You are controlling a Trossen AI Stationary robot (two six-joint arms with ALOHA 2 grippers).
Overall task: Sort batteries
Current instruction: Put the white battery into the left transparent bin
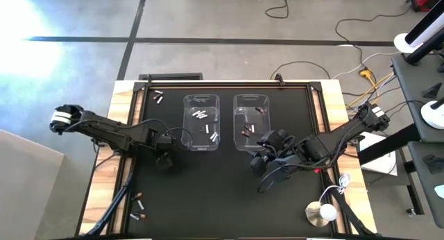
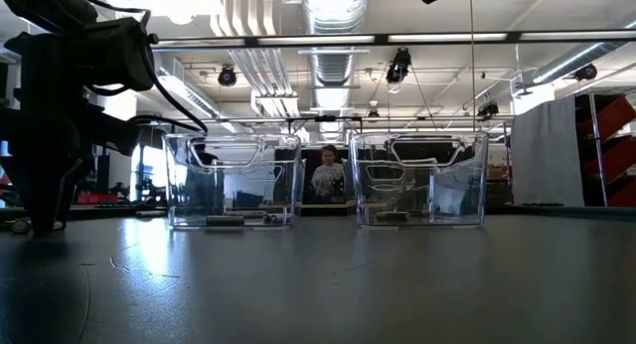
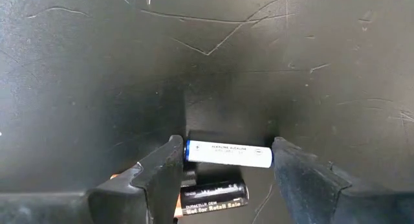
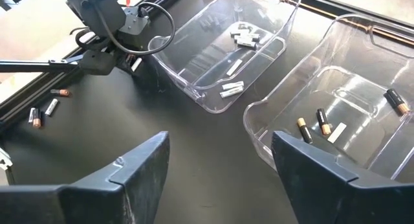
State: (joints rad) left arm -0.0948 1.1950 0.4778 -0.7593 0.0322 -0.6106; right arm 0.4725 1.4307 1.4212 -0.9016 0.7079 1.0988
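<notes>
Batteries lie scattered across a black table mat as two dark robot arms work over a pair of clear plastic bins. Seen from above, the left gripper is low over the mat, just beside the near left corner of the left bin. Its wrist camera shows the two fingers standing apart on either side of a white battery that lies crosswise between them, fingertips right at its two ends; whether they press on it cannot be told. A dark battery lies just beside the white one, nearer the wrist. The right gripper hovers near the front of the right bin, its fingers spread wide with nothing between them. White cells rest on the floor of the left bin, while the right bin holds dark cells with copper-coloured ends along with at least one white one. More loose cells lie on the mat at its near left corner and by the far left corner. From table height, both bins stand side by side, and a person is visible in the room well behind them.
</notes>
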